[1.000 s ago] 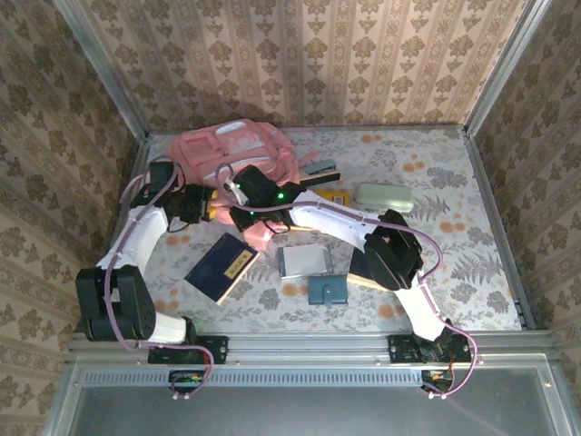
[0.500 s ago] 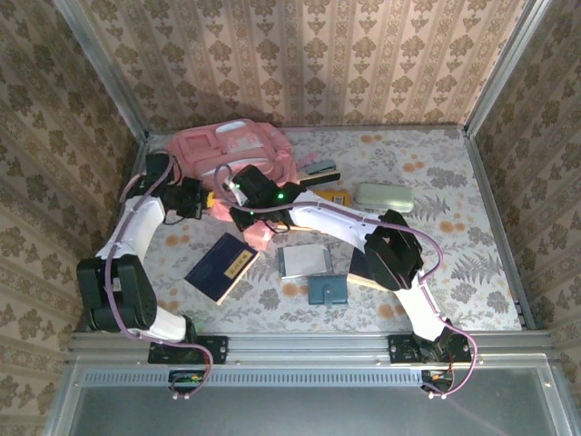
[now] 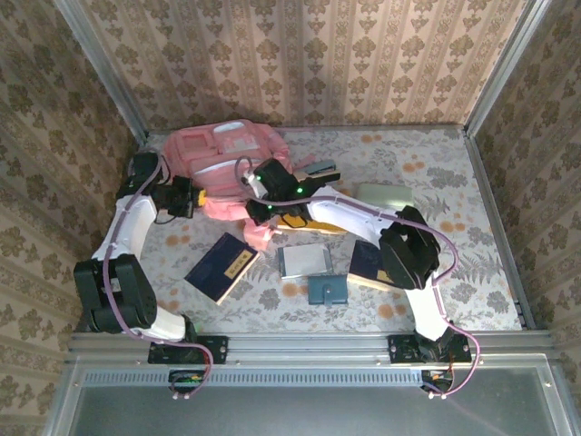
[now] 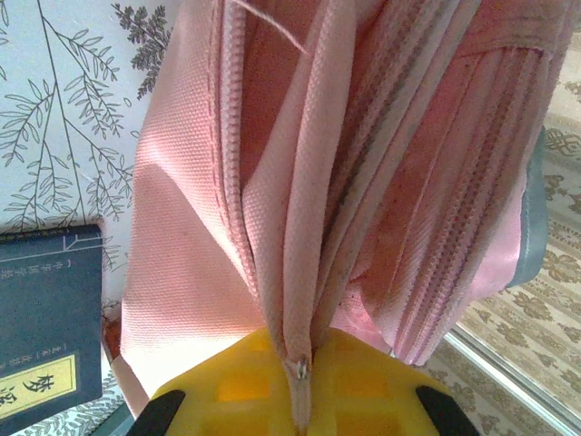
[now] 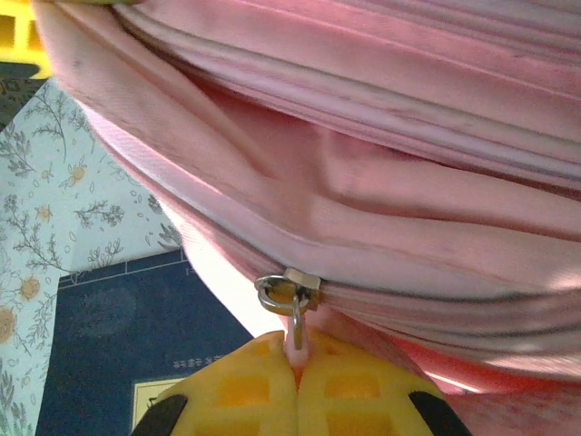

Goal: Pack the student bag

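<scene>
Left gripper (image 4: 300,386) has snapped shut since a second ago. Its yellow pads (image 4: 236,392) now pinch the zip-edged seam of the student bag (image 3: 227,154), which rises straight ahead of them. Right gripper (image 5: 295,368), shifted rightwards along the bag, stays clamped tight on the metal zip pull (image 5: 296,329). Pink fabric bunches just above its fingers, and a blue book (image 5: 118,336) lies to their left.

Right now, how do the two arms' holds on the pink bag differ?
The left arm has its jaws shut on a fabric edge of the student bag; the right arm has its jaws shut on the metal zip pull. The left arm meets the bag at its left side, the right arm at its near edge. Both pairs of jaws are closed on the same bag.
</scene>
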### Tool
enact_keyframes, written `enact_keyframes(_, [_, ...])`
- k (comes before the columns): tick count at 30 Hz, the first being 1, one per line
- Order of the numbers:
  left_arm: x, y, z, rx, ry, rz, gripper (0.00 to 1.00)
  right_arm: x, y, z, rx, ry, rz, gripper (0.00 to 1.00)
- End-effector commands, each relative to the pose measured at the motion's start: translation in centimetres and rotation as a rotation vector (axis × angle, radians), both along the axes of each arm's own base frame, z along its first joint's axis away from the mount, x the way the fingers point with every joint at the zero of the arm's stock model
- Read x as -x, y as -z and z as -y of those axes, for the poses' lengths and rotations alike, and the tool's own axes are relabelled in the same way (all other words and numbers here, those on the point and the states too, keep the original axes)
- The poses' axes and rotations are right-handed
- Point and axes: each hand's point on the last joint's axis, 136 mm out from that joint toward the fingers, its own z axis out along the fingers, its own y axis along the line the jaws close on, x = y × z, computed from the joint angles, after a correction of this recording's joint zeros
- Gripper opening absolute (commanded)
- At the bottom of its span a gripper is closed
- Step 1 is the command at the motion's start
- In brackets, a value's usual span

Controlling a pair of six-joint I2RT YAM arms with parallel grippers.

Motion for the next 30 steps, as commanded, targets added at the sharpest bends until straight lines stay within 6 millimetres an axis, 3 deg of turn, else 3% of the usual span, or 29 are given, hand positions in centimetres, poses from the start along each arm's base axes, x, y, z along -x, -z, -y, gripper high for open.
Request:
enact_keyframes(1, [-1.6,-3.2,-2.2,-0.058,-0.038,0.123,0.0,-0.8,0.4,4.0,0.051,0.043,-0.058,0.0])
enact_keyframes(12, [-1.9,-3.7,-2.8,-0.082,-0.035,0.137,0.0,-4.4,3.6,9.6,0.027,0.189,-0.123,0.0])
enact_keyframes(16, [-1.8,-3.7,-2.9,-0.096,-0.031,0.139,0.0,-5.4,4.2,10.2,0.018,0.204,-0.131,0.0])
enact_keyframes(21, [-2.3,-4.0,-3.1,-0.129,-0.013,0.161,0.0,-6.2,2.8,9.6,0.011,0.175,-0.093,0.0])
enact_keyframes(25, [-4.3,-5.8,-1.9,-0.198,0.102,0.242,0.0,-5.1,-0.6,7.9,-0.034,0.102,-0.049,0.0])
enact_keyframes(28, [-6.0,-7.4,0.5,-0.267,0.255,0.304,0.18,-3.6,-2.7,6.6,-0.032,0.073,0.013,0.0])
enact_keyframes(30, [-6.5,-7.2,1.4,-0.281,0.305,0.29,0.33,-2.4,-4.0,5.4,-0.042,0.061,0.044,0.0])
